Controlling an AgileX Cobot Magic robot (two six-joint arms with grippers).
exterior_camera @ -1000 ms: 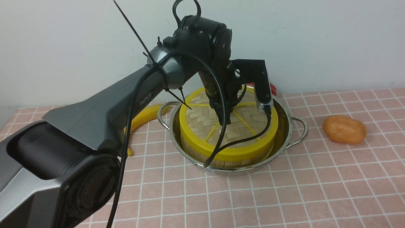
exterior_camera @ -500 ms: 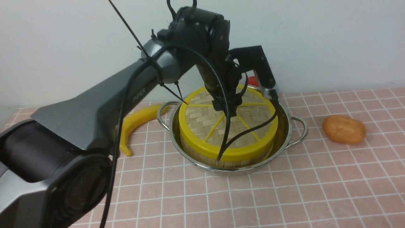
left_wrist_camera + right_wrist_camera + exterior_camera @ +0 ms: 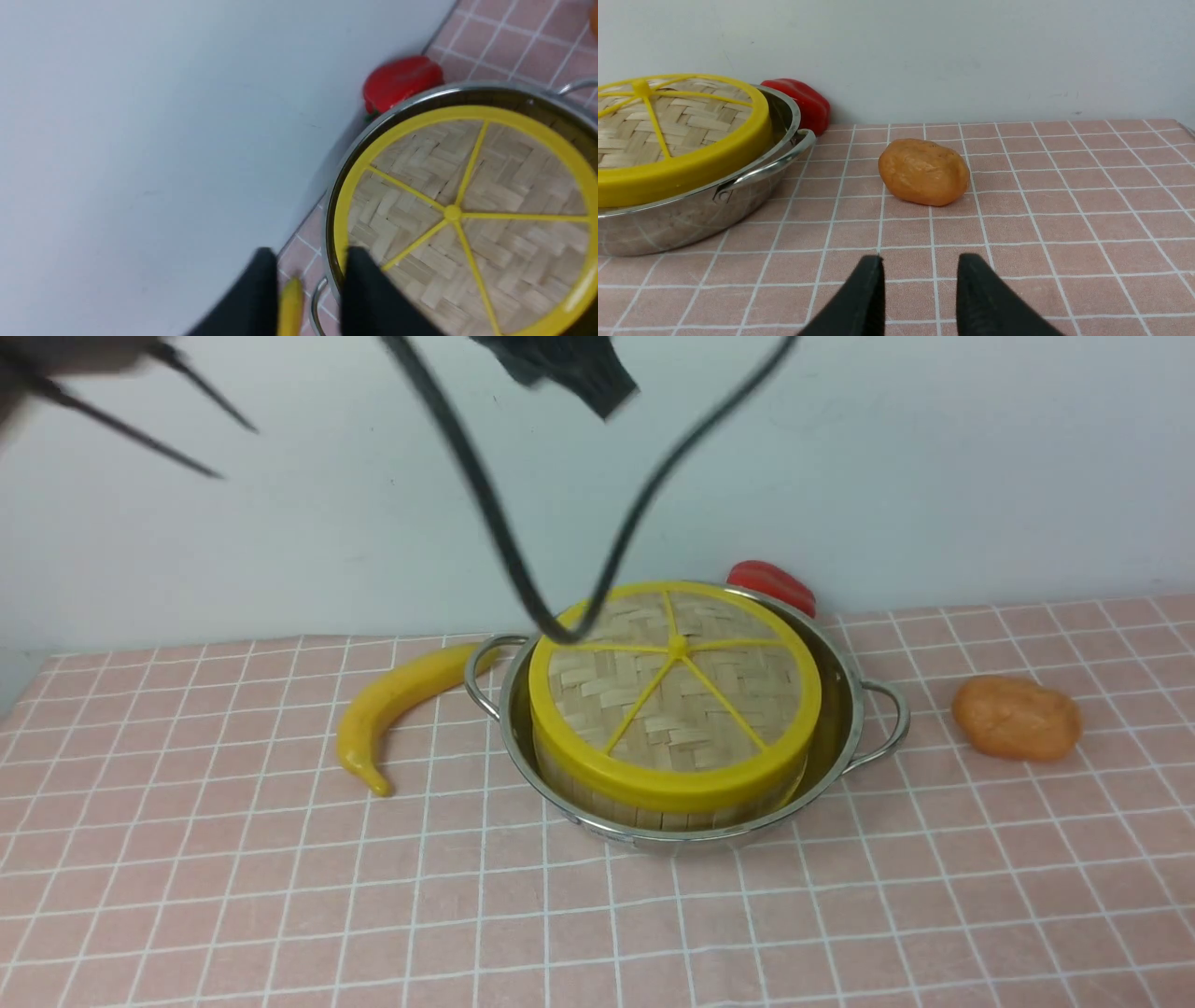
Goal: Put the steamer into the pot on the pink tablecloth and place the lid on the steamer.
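The steel pot (image 3: 834, 733) stands on the pink tablecloth (image 3: 840, 905). The steamer sits in the pot; only its slat wall (image 3: 607, 805) shows below the lid. The lid (image 3: 677, 695), woven with yellow spokes, lies flat on the steamer. My left gripper (image 3: 310, 263) is open and empty, high above the pot's left handle, over the lid (image 3: 490, 186). In the front view only a blurred dark part of that arm and its cable show at the top edge. My right gripper (image 3: 920, 268) is open and empty, low over the cloth, to the right of the pot (image 3: 691, 217).
A yellow banana (image 3: 392, 705) lies left of the pot. An orange lump (image 3: 1016, 717) lies to its right, ahead of my right gripper (image 3: 923, 171). A red pepper (image 3: 770, 583) sits behind the pot against the wall.
My left gripper has let go of the lid's hub and risen sharply, almost out of the front view. The lid stays flat on the steamer.
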